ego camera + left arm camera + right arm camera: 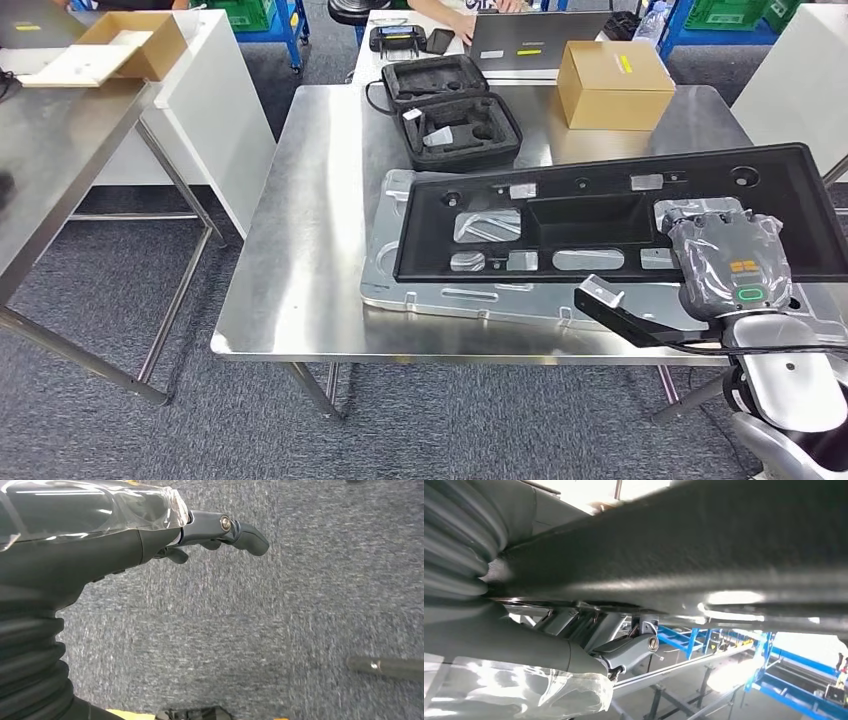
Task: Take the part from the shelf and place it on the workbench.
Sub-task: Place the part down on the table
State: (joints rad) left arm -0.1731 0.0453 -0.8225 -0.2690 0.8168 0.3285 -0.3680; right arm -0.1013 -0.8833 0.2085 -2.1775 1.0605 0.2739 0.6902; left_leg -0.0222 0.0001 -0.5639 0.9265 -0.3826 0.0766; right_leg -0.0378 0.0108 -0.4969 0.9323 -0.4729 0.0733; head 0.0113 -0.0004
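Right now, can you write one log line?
right hand: holds black panel | panel: over workbench, atop silver part | left hand: holds nothing, above carpet

I see a brushed, shiny steel table (300,250) carrying a matt black plastic part (600,215) on a dull silver metal sheet (385,275). The box (612,85) is plain brown cardboard. Clear glossy film wraps my right robot hand (725,260). The floor (250,630) is rough grey carpet.
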